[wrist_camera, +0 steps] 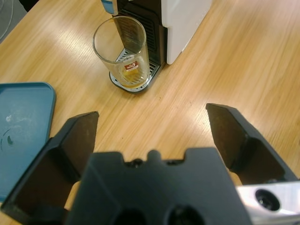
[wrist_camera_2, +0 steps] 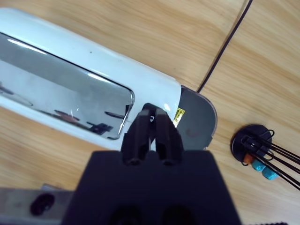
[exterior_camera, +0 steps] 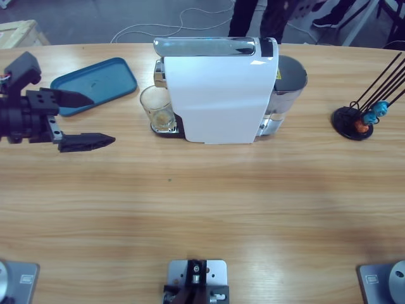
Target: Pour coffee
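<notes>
We see a clear glass tumbler [exterior_camera: 158, 109] standing upright on the drip tray of the white coffee machine [exterior_camera: 218, 92], at the machine's front end. In its bottom lies the coffee [wrist_camera: 130, 78], a shallow pale brown layer; the glass is otherwise unfilled. Beside the tumbler, away from the machine, a blue tray [exterior_camera: 95, 85] lies flat on the worktop [exterior_camera: 209, 202] with nothing in it that we can make out. A black capsule holder [exterior_camera: 354, 121] with thin black rods stands at the other end of the worktop, well apart from the machine, with blue and orange capsules at its base.

Our left hand [exterior_camera: 88, 120] hovers low over the worktop near the blue tray, its jaws spread wide and holding nothing; it points toward the tumbler without touching it. Our right hand [wrist_camera_2: 152, 123] hangs above the machine's shiny top cover with its jaws pressed together and empty.

The worktop is pale wood. Beyond its far edge we see grey floor, a white cable and someone's dark legs.
</notes>
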Controlling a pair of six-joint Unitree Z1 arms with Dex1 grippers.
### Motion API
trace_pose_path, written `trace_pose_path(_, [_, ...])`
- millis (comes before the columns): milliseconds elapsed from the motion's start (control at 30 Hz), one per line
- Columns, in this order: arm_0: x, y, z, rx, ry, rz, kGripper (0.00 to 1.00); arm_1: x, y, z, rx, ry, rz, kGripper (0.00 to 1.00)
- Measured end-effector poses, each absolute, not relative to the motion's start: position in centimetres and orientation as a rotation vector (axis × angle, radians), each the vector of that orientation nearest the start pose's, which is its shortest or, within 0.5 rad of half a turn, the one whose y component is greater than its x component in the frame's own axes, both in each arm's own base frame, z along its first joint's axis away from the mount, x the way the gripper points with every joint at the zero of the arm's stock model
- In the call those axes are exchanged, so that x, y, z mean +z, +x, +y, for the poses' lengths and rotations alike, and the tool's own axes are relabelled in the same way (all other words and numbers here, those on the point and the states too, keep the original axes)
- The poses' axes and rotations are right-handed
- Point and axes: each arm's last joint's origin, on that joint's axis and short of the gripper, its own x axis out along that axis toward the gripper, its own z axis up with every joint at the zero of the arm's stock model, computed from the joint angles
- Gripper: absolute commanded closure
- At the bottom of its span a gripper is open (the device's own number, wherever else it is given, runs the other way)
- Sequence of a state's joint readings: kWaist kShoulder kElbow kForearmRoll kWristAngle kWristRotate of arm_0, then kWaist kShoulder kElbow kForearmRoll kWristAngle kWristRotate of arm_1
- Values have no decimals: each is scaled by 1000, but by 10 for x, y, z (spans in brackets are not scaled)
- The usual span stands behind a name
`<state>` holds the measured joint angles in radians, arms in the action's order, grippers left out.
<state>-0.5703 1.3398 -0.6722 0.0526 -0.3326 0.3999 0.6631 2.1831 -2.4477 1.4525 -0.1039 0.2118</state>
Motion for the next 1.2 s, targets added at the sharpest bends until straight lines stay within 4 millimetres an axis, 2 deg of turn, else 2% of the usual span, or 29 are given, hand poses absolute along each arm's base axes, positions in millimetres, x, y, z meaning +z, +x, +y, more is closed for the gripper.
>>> trace_pose_path(233, [277,172,-129,-1001,444,561,0,388,351,267,366,-269,1163,1000])
trace_pose_path(267, [276,172,-129,-1001,444,561,0,389,350,267,365,-270,1161,971])
trace_pose_path(333, [276,172,-129,-1001,444,561,0,393,350,267,364,-265,1145,132])
trace_pose_path(367, [276,172,-129,-1001,444,561,0,397,350,266,366,-260,1131,6])
trace_pose_path(533, [276,172,-129,-1001,444,561,0,433,339,258,389,-216,1031,0])
trace_pose_path(600, [277,172,-129,-1001,444,560,0,439,332,253,391,-215,1028,0])
trace_pose_path(767, [277,172,-129,-1001,444,560,0,434,326,255,396,-221,1066,0])
trace_pose_path(1200, [277,172,-129,-1001,444,560,4,417,327,257,374,-241,1134,0])
